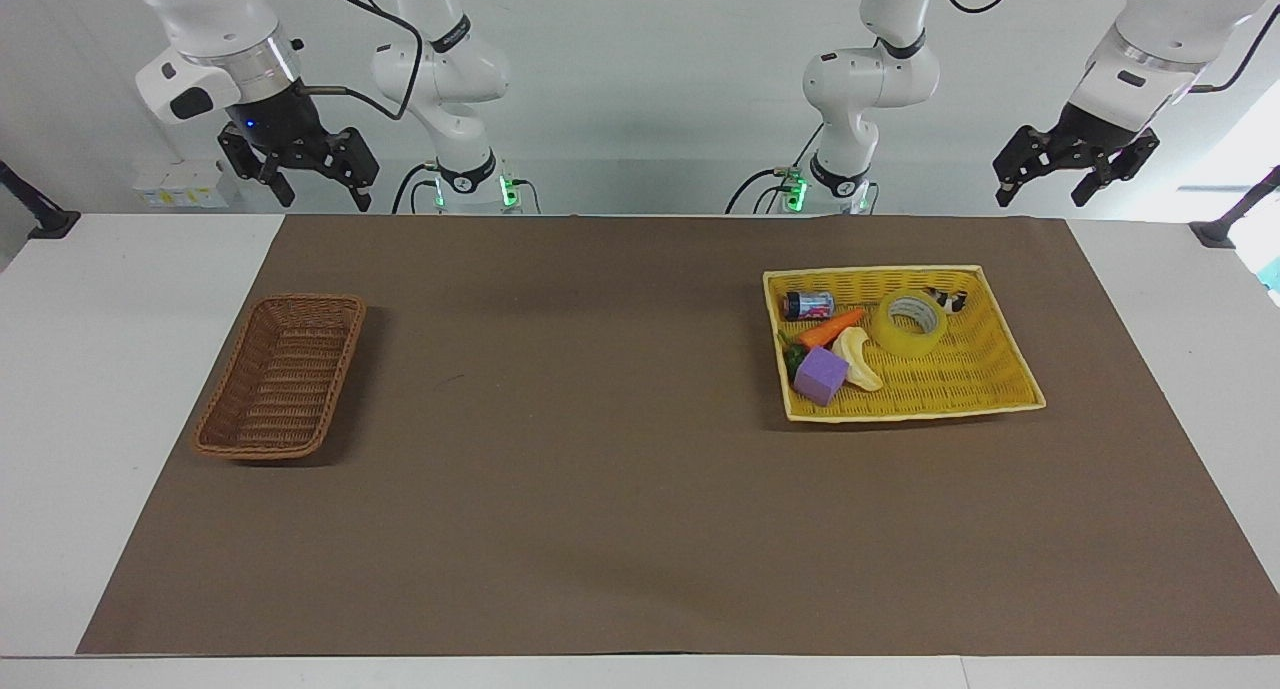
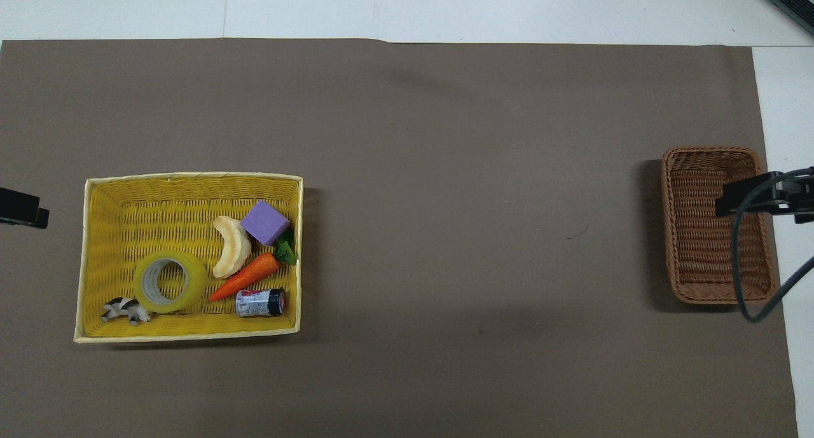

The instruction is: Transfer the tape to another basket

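The tape (image 1: 910, 323), a translucent yellow roll with a grey-white core, lies flat in the yellow tray basket (image 1: 965, 384) toward the left arm's end of the table; it also shows in the overhead view (image 2: 170, 281). The dark brown wicker basket (image 1: 283, 374) stands empty toward the right arm's end and also shows in the overhead view (image 2: 706, 234). My left gripper (image 1: 1045, 191) hangs open and empty, high over the table's robot-side edge near the tray. My right gripper (image 1: 322, 197) hangs open and empty, high up near the brown basket; it also shows in the overhead view (image 2: 763, 196).
In the yellow tray (image 2: 127, 215) beside the tape lie a purple block (image 2: 265, 222), a pale banana piece (image 2: 230, 253), a carrot (image 2: 248, 276), a small can (image 2: 259, 302) and a toy cow (image 2: 124, 311). A brown mat (image 1: 600, 489) covers the table.
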Controlling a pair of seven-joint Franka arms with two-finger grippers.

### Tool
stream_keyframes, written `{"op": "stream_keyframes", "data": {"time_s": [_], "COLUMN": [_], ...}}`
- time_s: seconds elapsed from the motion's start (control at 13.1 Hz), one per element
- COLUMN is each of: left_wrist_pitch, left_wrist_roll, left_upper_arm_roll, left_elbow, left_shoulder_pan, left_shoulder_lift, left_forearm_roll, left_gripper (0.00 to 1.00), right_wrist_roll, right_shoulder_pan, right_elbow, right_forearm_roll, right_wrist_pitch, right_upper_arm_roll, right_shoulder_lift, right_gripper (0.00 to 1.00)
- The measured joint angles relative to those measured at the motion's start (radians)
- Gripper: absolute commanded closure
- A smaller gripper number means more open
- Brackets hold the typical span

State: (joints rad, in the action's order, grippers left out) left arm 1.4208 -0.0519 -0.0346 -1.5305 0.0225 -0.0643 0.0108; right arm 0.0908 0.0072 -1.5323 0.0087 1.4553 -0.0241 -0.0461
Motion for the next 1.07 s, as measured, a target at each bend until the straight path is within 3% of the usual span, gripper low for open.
{"op": "stream_keyframes", "data": {"time_s": [0.38, 0.69, 1.07], "left_wrist_pitch": [0.012, 0.017, 0.054], "left_wrist_roll": [-0.045, -0.270, -0.381], "left_upper_arm_roll": [0.001, 0.003, 0.005], "left_elbow": [-0.033, -0.052, -0.113], "left_shoulder_pan": [0.000, 0.040, 0.109], "left_shoulder_lift": [-0.008, -0.016, -0.017], "left_forearm_roll": [0.000, -0.004, -0.097], "left_gripper": [0.00, 0.00, 0.00], "right_wrist_roll": [0.000, 0.000, 0.000], "right_shoulder_pan": [0.000, -0.001, -0.001], "right_elbow": [-0.001, -0.001, -0.002], "right_forearm_roll": [0.000, 0.000, 0.000], "right_wrist_pitch": [0.000, 0.000, 0.000], "right_upper_arm_roll": [0.000, -0.002, -0.003], "right_shoulder_lift": [0.000, 0.000, 0.000], "right_gripper": [0.00, 0.00, 0.00]}}
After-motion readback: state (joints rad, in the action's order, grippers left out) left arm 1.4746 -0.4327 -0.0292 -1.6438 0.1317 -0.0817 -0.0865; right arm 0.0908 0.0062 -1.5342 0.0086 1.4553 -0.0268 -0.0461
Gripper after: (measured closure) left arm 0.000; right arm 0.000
